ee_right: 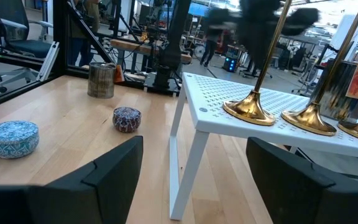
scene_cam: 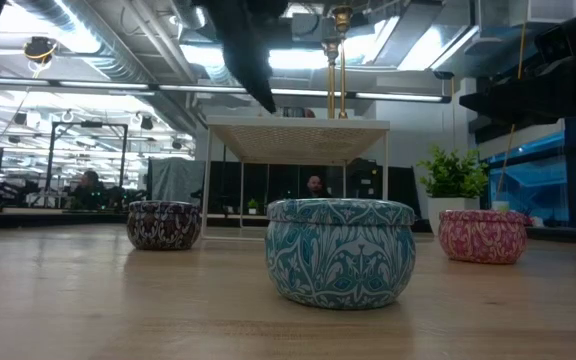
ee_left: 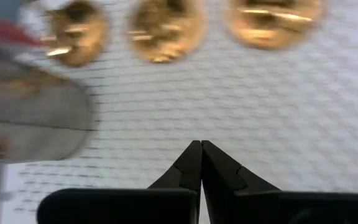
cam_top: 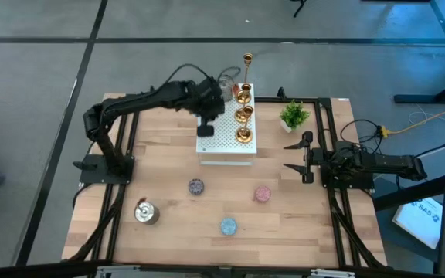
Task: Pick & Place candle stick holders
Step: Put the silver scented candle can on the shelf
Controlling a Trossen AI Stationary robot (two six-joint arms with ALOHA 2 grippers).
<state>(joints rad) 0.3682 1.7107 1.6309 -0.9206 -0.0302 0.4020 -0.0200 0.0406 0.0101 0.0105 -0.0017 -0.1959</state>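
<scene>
as seen from above, the left gripper [cam_top: 205, 127] hangs over the white box [cam_top: 215, 147], beside three gold holders [cam_top: 243, 114] standing on it; the right gripper [cam_top: 306, 157] waits open at the table's right. at table height, a teal tin [scene_cam: 340, 251] sits nearest. the left wrist shows fingers [ee_left: 191, 168] pressed shut (holding nothing).

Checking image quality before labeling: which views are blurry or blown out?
Left wrist view: gold holders on the white perforated box are badly blurred. Low view: backlit by ceiling lights, teal tin sharp. Right wrist view: room behind smeared, gold bases crisp. High view: even light.
</scene>
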